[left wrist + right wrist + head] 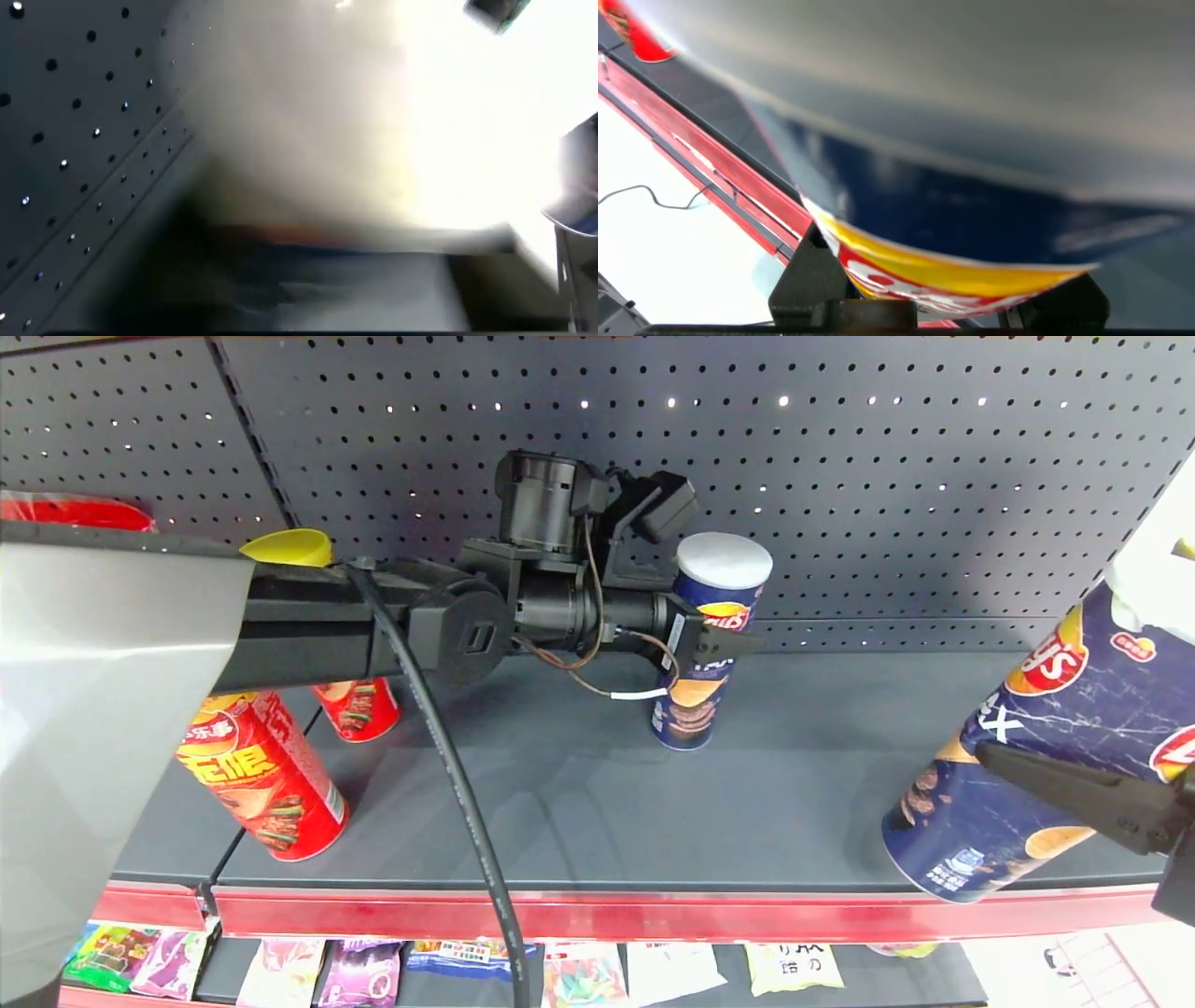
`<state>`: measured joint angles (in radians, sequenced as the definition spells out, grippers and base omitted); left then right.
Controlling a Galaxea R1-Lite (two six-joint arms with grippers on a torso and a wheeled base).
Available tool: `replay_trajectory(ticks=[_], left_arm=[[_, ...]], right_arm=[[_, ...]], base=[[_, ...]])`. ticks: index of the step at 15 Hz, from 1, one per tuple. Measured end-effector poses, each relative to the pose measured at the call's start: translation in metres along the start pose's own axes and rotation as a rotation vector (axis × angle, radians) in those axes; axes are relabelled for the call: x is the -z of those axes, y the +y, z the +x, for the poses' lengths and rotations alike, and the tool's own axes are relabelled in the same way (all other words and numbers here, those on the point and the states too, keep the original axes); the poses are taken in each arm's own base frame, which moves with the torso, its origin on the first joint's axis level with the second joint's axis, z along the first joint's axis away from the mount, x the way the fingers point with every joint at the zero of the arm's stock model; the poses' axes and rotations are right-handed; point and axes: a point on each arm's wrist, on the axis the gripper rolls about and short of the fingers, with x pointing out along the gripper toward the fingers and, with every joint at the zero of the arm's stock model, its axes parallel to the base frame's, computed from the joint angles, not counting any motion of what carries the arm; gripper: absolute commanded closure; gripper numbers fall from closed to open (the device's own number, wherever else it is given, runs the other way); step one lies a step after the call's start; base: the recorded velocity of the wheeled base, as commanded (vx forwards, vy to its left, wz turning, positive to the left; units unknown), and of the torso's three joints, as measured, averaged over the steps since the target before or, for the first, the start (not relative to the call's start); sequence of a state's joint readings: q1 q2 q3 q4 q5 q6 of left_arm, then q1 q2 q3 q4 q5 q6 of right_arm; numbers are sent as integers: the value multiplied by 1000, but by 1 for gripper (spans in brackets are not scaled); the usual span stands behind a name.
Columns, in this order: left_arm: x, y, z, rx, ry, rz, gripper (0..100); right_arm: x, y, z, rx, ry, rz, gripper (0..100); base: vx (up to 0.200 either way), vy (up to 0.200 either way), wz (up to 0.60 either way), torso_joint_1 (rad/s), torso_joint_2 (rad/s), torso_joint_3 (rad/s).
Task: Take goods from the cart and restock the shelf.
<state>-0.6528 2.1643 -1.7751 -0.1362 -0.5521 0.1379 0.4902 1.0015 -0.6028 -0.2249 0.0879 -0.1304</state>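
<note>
A blue chip can (714, 616) with a white lid stands near the back of the grey shelf (579, 803), leaning slightly. My left gripper (724, 642) reaches in from the left and is closing on its upper half, one dark finger crossing the can's front. The left wrist view has that can's pale side (374, 121) blurred right at the lens. At the right front of the shelf, a second blue chip can (1046, 747) hangs tilted with its base low over the shelf, and my right gripper (1074, 756) is shut on it. In the right wrist view this can (952, 215) sits between the fingers.
Two red chip cans (266, 775) (359, 707) stand at the shelf's left, partly behind my left arm. A yellow lid (289, 546) shows behind the arm. The pegboard back wall (887, 476) closes the rear. The red shelf lip (653, 915) runs along the front, with snack packets (467, 971) below.
</note>
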Motion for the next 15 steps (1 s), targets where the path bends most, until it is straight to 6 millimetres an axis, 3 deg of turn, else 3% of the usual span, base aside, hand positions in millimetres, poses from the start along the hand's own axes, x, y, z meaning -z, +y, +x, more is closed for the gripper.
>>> replay_trajectory(ticks=[8,15], left_arm=[[1,-4,6,14,2,-56,100],[14,-35,-37,72,82,-104,100]], right_arm=[[1,-1,2,4,8,9,100],[-1,-1,3,1,6,16,100]], base=[[0,0,0,0,0,0],[0,0,0,0,0,0]])
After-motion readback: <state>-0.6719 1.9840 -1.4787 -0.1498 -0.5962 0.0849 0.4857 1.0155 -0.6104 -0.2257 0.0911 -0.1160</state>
